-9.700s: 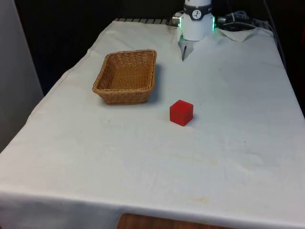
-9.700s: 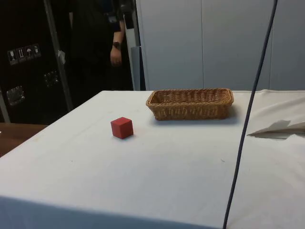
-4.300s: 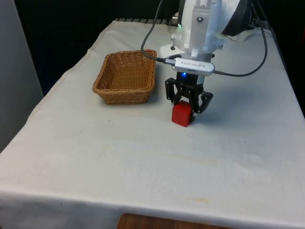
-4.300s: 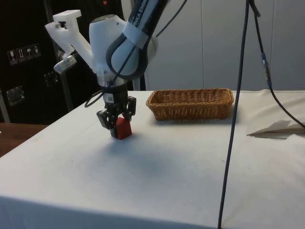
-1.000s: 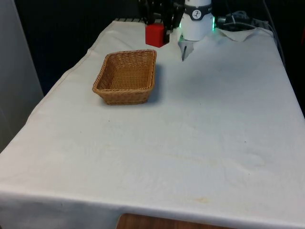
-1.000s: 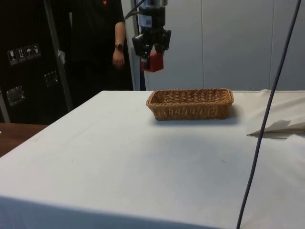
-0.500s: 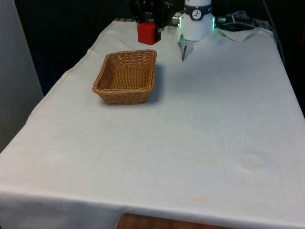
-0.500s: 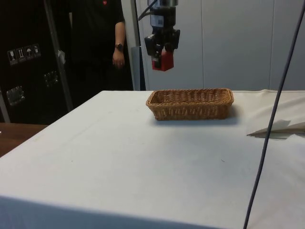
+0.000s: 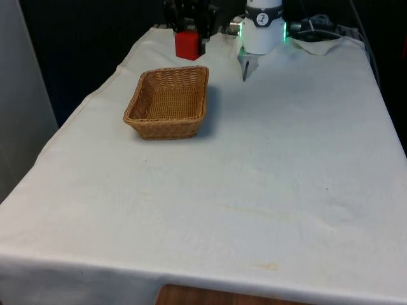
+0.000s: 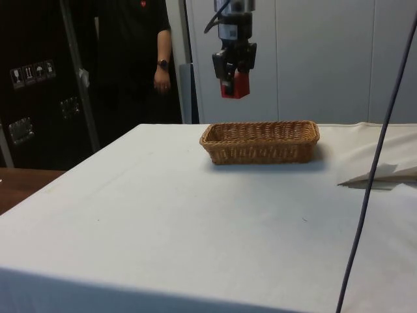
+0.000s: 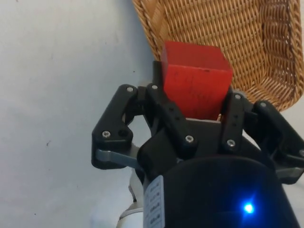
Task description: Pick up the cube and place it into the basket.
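Side view: end effector (image 10: 234, 82) pinching cube (image 10: 238, 85) above basket (image 10: 260, 141) near rim (early release risks a miss onto tabletop (image 10: 195, 215)).

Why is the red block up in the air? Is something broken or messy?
Nothing looks wrong. The pincer is shut on the red cube, holding it in the air above the basket. The basket sits flat on the white cloth, with nothing in it. Nothing looks spilled, tipped or damaged.
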